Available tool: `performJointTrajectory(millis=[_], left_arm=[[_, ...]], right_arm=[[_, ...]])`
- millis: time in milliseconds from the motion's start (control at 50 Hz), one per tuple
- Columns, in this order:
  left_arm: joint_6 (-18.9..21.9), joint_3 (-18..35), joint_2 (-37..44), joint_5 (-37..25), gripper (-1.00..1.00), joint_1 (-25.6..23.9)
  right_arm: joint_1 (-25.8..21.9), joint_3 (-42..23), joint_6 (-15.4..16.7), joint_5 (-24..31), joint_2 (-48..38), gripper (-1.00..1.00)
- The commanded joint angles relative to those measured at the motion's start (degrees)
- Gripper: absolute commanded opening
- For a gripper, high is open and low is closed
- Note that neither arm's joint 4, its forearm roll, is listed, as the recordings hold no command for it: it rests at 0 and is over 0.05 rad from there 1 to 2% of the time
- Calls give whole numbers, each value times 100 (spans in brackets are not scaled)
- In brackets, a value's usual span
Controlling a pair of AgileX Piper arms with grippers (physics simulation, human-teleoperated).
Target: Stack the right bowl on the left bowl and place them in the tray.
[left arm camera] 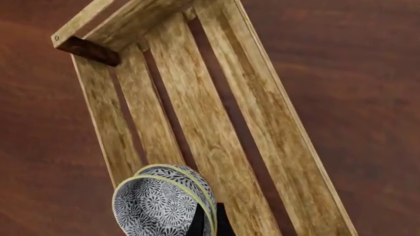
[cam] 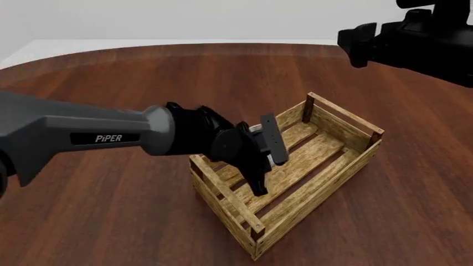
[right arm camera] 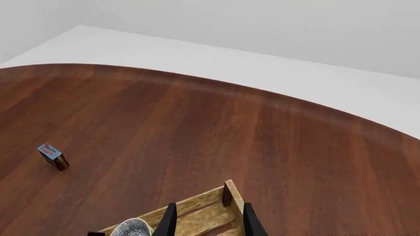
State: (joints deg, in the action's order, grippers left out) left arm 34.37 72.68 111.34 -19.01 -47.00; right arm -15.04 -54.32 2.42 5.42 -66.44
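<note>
Wooden table (cam: 111,210), bowls (left arm camera: 164,204) in left end effector (left arm camera: 208,223)

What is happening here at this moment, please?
The left gripper is shut on the stacked bowls, one nested in the other, and holds them inside the tray, above its slatted floor. The right gripper is open, holds nothing and is raised high above the table. A small red-blue box stands on the table apart from the tray.

A small red-blue box (right arm camera: 52,156), perhaps upright, stands on the brown table (right arm camera: 196,132).
</note>
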Motion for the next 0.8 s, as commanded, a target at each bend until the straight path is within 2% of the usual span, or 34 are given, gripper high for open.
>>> performJointTrajectory(millis=[20,780,800], left_arm=[[-305,86,180,190,-100,3],[-194,7,507,337,-100,-33],[-190,9,510,340,100,-26]], right_arm=[[-11,7,-21,-16,-4,100],[-40,10,1,7,19,100],[-37,10,5,6,16,100]])
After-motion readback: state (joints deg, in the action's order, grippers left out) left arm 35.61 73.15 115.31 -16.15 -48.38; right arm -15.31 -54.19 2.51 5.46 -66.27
